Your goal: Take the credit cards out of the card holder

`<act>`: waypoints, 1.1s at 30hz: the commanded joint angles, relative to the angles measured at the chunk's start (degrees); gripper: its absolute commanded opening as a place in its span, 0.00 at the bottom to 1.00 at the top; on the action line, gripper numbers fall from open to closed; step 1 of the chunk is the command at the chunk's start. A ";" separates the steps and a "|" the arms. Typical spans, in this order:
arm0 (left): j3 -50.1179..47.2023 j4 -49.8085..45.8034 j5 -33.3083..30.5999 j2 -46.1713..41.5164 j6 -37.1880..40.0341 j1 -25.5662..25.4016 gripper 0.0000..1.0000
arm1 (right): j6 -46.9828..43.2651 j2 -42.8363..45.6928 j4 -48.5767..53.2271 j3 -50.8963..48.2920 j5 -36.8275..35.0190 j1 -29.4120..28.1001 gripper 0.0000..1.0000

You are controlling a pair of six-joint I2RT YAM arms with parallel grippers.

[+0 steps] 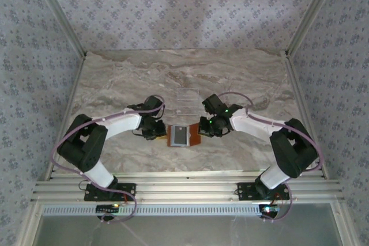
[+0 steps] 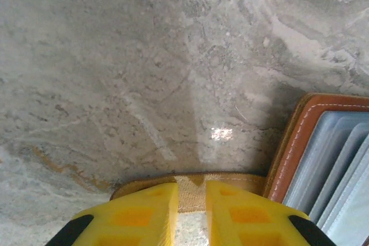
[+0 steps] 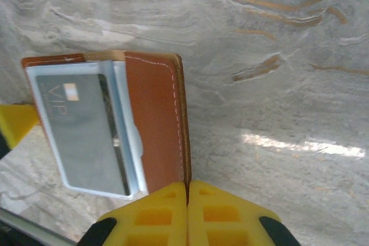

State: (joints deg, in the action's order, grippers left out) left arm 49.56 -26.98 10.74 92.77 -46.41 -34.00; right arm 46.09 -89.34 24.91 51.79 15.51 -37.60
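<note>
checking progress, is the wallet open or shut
Open: the wallet lies spread flat on the table, inner pockets facing up, with a grey card showing inside.

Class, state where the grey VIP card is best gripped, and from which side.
Probably its long edge nearest the right gripper, approached low from that side: the VIP card lies flat in the card holder, so only an edge offers a pinch.

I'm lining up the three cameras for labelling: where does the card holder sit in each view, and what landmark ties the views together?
Top external: the card holder lies open just below picture centre.
Left wrist: it fills the lower right corner, cut off by the frame edge.
Right wrist: it sits left of centre, running down toward the bottom edge.
Shared landmark: its orange-brown rim around the grey-blue inner faces.
</note>
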 commanded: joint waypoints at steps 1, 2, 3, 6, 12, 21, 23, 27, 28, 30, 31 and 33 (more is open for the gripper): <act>-1.72 1.09 0.42 2.50 1.28 0.34 0.22 | -0.28 -1.77 0.03 -1.19 -3.27 0.03 0.18; -1.83 1.23 0.60 2.50 1.25 0.33 0.22 | -0.36 -2.20 -0.03 -1.38 -3.84 0.05 0.22; -1.69 1.16 0.60 2.50 1.33 0.27 0.22 | -0.46 -2.61 -0.15 -1.51 -4.23 0.08 0.24; -1.31 0.75 0.55 2.08 1.55 0.32 0.22 | -0.55 -3.53 -0.23 -1.78 -5.09 0.04 0.33; 0.56 -1.31 -0.01 0.67 2.20 0.34 0.22 | -0.70 -4.00 2.97 -0.96 -9.73 -0.46 0.42; 6.68 -6.78 1.30 -3.67 5.15 0.32 0.25 | 0.00 2.04 6.97 2.73 -7.75 -0.81 0.45; 8.00 -7.27 2.27 -4.17 5.05 0.34 0.25 | 0.14 2.93 7.70 3.95 -7.44 -1.11 0.45; 10.52 -8.10 3.92 -4.31 4.24 -0.07 0.25 | -0.23 4.09 10.36 7.25 -8.36 -2.04 0.45; 11.27 -8.31 4.15 -4.30 4.11 -0.30 0.25 | -0.29 4.26 11.06 7.93 -8.55 -2.27 0.45; 13.16 -9.03 4.31 -4.03 3.88 -1.39 0.25 | -0.35 4.36 11.74 9.23 -8.90 -2.75 0.45; 14.21 -9.54 4.37 -3.66 3.81 -2.03 0.25 | -0.38 4.47 11.97 9.82 -9.00 -2.89 0.45; 16.18 -10.24 4.24 -2.89 3.63 -3.55 0.25 | -0.37 4.39 12.04 10.61 -8.87 -3.30 0.44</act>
State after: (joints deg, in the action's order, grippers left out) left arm 62.26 -34.17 13.69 89.73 -42.68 -35.44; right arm 45.67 -85.84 33.50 60.38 7.99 -40.25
